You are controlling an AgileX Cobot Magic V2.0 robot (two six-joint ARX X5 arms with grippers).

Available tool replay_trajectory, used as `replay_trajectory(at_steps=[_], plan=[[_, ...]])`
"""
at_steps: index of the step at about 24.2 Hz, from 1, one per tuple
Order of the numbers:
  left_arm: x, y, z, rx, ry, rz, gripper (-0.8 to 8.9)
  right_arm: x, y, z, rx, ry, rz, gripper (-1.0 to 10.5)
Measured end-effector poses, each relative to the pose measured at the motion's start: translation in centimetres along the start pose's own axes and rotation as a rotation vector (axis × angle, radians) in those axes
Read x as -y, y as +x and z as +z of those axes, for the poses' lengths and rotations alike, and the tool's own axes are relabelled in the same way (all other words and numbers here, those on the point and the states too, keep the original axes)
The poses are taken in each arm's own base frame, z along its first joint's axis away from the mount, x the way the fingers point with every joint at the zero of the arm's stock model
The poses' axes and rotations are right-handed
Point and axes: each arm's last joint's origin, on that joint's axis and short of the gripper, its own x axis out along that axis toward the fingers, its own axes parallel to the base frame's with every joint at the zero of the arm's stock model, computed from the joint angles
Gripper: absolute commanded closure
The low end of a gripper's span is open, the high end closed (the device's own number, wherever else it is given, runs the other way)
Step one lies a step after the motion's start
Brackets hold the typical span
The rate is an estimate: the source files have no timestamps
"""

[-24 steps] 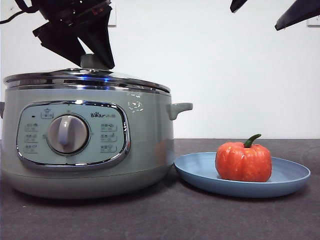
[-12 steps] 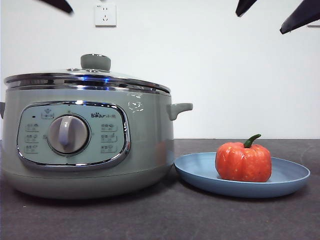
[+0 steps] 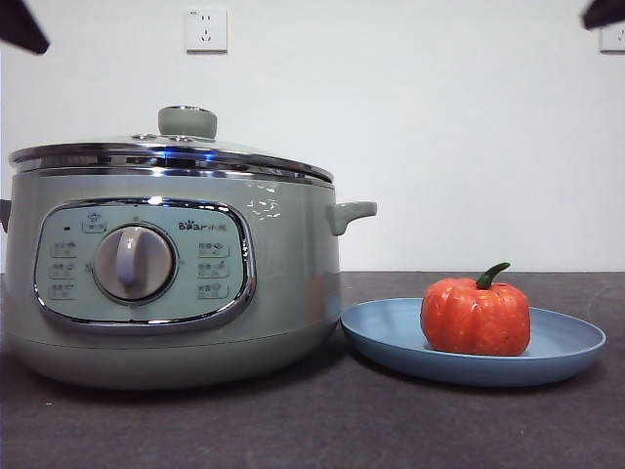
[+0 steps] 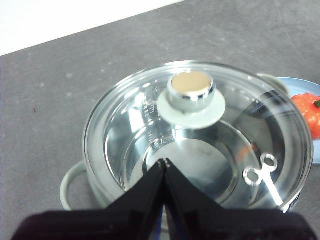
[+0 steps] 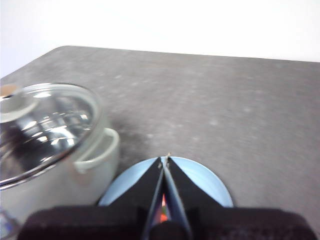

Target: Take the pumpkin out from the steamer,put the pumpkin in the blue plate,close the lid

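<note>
Both arms have risen away; lid (image 3: pixel 171 149) rests on steamer (image 3: pixel 283 283).

The glass lid (image 3: pixel 171 147) is sitting closed on the sage-green steamer (image 3: pixel 176 283). The orange pumpkin (image 3: pixel 476 315) (stem up) is resting upright on the blue plate (image 3: pixel 391 337) beside it.

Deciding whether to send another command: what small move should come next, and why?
Probably none beyond parking both arms. The lid sits level on the steamer, the pumpkin rests in the blue plate, and the left hand and right hand are shut, holding nothing.
</note>
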Motion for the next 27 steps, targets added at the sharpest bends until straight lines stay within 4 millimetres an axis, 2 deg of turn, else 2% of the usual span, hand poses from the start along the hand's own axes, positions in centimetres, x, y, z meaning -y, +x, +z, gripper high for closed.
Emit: replay_trajectory(at_steps=[2, 7, 20, 23, 27], plan=[[0.0, -0.6, -0.5, 0.03, -0.002, -0.002, 8.21, 0.2, -0.1, -0.2, 0.003, 0.034, -0.05, 9.5], [-0.1, -1.5, 0.0, 0.093, -0.008, 0.005, 8.16, 0.4, 0.2, -0.2, 0.008, 0.098, -0.134, 9.5], [-0.1, -1.1, -0.3, 0.042, -0.002, 0.003, 8.16, 0.5, 0.1, -0.6, -0.025, 0.106, -0.142, 9.5], [-0.2, -2.2, -1.0, 0.018, 0.008, 0.01, 8.16, 0.5, 0.1, -0.6, -0.026, 0.106, -0.142, 9.5], [-1.3, -5.4, -1.3, 0.168, -0.014, 0.052, 8.16, 0.5, 0.1, -0.6, -0.026, 0.106, -0.142, 9.5]])
